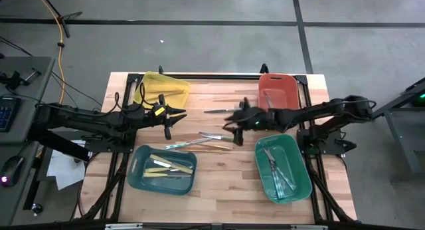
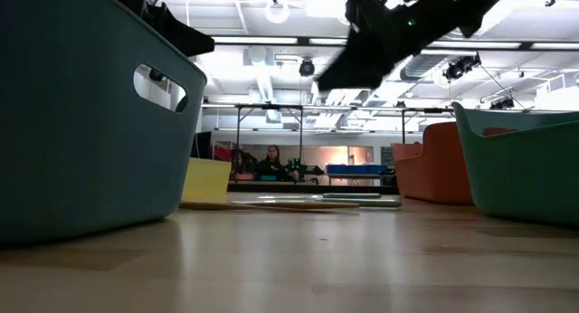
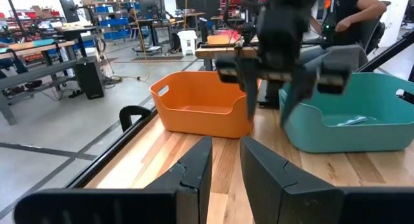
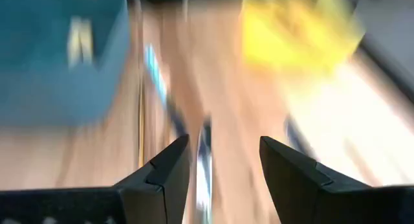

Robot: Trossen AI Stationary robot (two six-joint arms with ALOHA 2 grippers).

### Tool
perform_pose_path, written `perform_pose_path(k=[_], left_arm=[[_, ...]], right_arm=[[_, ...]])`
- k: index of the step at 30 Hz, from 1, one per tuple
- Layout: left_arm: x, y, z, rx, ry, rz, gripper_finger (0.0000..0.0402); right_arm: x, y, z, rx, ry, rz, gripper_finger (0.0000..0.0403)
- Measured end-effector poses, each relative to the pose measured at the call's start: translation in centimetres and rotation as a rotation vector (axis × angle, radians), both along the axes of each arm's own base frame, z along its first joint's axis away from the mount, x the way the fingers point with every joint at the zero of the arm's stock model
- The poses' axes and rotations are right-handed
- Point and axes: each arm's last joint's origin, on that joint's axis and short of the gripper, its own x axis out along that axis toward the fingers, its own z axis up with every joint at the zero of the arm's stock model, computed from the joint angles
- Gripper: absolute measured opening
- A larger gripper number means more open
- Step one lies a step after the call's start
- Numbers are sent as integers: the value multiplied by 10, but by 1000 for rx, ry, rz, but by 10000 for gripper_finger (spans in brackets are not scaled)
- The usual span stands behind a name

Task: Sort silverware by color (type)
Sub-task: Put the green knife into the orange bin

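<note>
Loose silverware lies flat on the wooden table between my two grippers: one silver piece (image 1: 216, 111) and several crossed pieces (image 1: 202, 141) nearer the front. In the right wrist view, blurred utensils (image 4: 206, 153) show on the wood below the fingers. Cream-yellow utensils (image 1: 169, 165) lie in the dark teal bin (image 1: 136, 171). Silver-grey ones (image 1: 275, 165) lie in the green bin (image 1: 302, 177). My left gripper (image 1: 174, 117) hangs above the table left of the loose pieces, open, with nothing between its fingers (image 3: 194, 169). My right gripper (image 1: 230, 122) hovers above their right end, open and tilted down (image 4: 223, 162).
A yellow bin (image 1: 174, 89) stands at the far left and an orange-red bin (image 1: 287, 90) at the far right. Bare wood (image 1: 226, 183) lies between the two near bins. A person (image 2: 271, 161) sits far behind the table.
</note>
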Motion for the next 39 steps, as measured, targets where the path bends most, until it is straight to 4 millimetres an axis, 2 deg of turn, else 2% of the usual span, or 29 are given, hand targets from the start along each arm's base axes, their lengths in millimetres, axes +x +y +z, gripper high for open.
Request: perform_pose_path(k=[3,6,10,14,17,21,26,35,39], left_arm=[[0,0,0,-2,4,0,72],[0,0,-1,-3,6,0,72],[0,0,-1,-25,4,1,72],[0,0,-2,-29,8,1,72],[0,0,-3,-51,14,-1,72],[0,-1,-3,-53,20,-2,72],[0,-1,-3,-53,17,-2,72],[0,0,-3,-53,16,-2,72],[0,0,-3,-53,16,-2,72]], right_arm=[[10,8,-2,-1,169,24,169],[22,14,-8,-4,262,42,169],[40,19,-23,-10,320,59,169],[47,19,-46,12,435,36,169],[52,19,-60,41,452,6,169],[54,19,-80,63,510,-18,169],[56,19,-94,68,552,-28,169],[56,18,-97,47,551,-77,164],[55,18,-101,73,578,-102,122]])
